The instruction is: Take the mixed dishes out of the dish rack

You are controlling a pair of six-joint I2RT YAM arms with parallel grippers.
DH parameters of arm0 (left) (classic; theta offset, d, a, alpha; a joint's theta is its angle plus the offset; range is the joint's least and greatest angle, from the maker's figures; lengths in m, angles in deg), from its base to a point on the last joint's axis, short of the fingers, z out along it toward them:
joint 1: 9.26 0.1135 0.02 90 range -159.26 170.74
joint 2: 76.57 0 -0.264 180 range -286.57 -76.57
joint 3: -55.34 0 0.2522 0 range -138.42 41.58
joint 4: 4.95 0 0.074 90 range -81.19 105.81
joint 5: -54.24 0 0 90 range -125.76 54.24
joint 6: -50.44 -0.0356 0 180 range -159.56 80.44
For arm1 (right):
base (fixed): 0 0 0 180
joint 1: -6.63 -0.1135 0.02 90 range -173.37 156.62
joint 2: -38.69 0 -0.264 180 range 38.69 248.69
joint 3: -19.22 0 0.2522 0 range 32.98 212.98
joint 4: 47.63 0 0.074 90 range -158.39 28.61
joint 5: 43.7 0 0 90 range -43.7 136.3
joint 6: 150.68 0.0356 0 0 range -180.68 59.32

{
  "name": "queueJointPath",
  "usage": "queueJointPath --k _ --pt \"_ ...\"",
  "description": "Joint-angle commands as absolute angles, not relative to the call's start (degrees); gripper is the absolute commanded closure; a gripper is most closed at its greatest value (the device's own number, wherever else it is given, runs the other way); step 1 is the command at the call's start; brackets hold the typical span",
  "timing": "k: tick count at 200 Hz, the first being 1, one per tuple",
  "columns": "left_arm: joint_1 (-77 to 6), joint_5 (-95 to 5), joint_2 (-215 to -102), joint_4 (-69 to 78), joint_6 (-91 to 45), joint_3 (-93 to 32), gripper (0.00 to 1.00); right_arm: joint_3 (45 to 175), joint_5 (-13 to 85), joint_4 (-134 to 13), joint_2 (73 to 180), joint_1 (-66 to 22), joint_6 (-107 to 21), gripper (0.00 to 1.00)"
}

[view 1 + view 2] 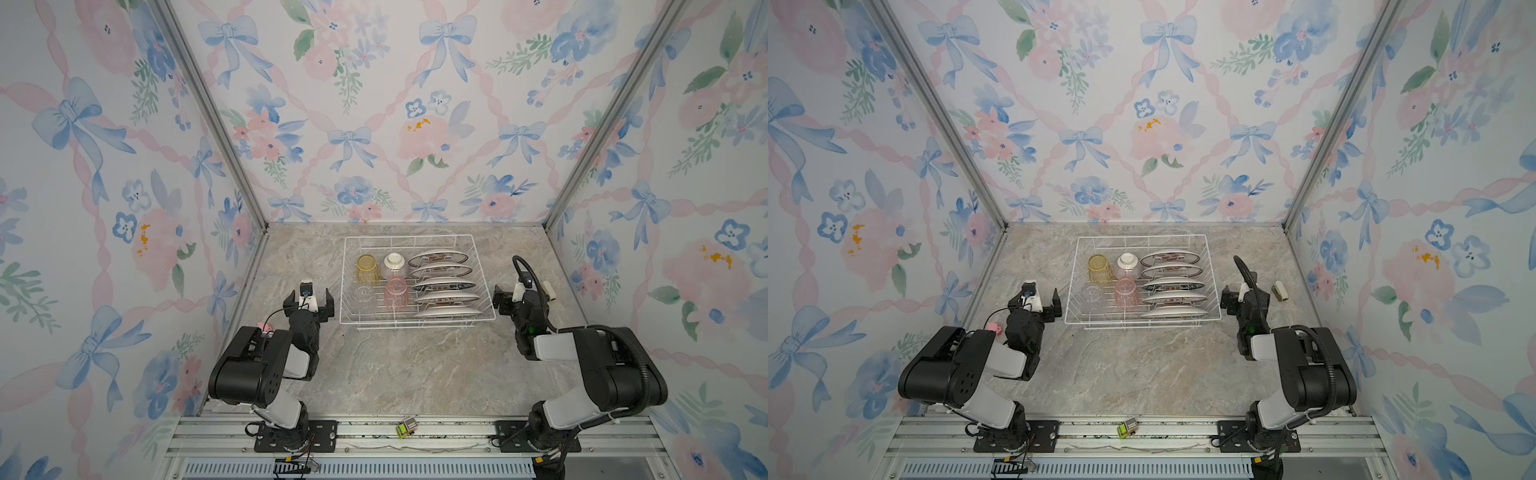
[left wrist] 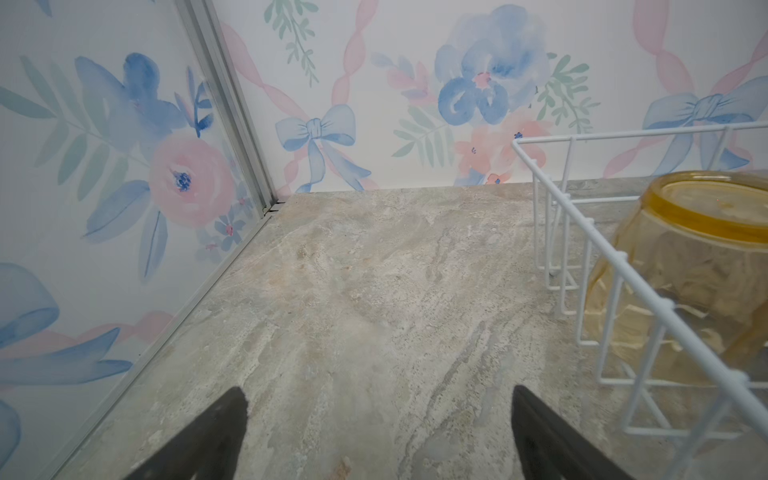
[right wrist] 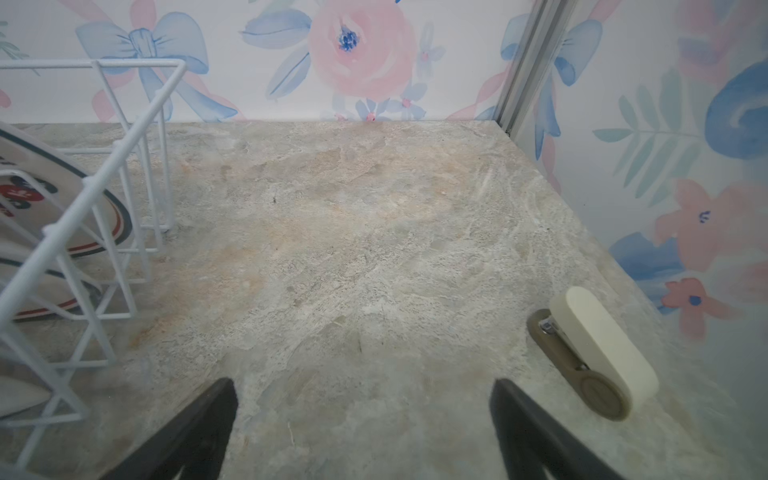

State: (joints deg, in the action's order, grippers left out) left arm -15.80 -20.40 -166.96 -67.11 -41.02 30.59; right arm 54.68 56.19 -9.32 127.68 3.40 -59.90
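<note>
The dish rack [image 1: 409,237] [image 1: 1142,237], a white wire basket, stands at the back middle of the marble table. Its right half holds a row of white plates [image 1: 444,284] [image 1: 1173,284] on edge. Its left half holds upturned tumblers, yellow [image 1: 368,268], clear [image 1: 365,296] and pink [image 1: 396,293], and a ribbed bowl [image 1: 394,266]. My left gripper [image 1: 310,298] [image 2: 377,390] hovers open just left of the rack, over bare table. In the left wrist view the yellow tumbler [image 2: 685,282] shows behind the rack's wires. My right gripper [image 1: 517,297] [image 3: 362,384] is open just right of the rack, beside the plates [image 3: 25,166].
A cream stapler [image 1: 548,289] [image 3: 598,345] lies on the table right of my right gripper, near the wall. A small pink toy [image 1: 266,327] sits by the left arm. A small green toy [image 1: 406,428] rests on the front rail. Flowered walls enclose three sides.
</note>
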Motion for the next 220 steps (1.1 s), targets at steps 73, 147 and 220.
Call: queueJointPath --k 73,147,220 --pt "-14.6 -23.1 -167.1 -64.7 -40.3 29.2 0.02 55.3 56.6 -9.4 127.3 2.8 -60.4 0.03" --pt "-13.5 -25.6 -166.9 -63.0 -39.8 28.4 0.17 55.3 56.5 -9.4 127.3 3.0 -60.4 0.03" --pt "-13.2 -26.3 -166.8 -62.7 -39.6 28.4 0.31 55.3 56.3 -9.4 127.3 3.1 -60.5 0.03"
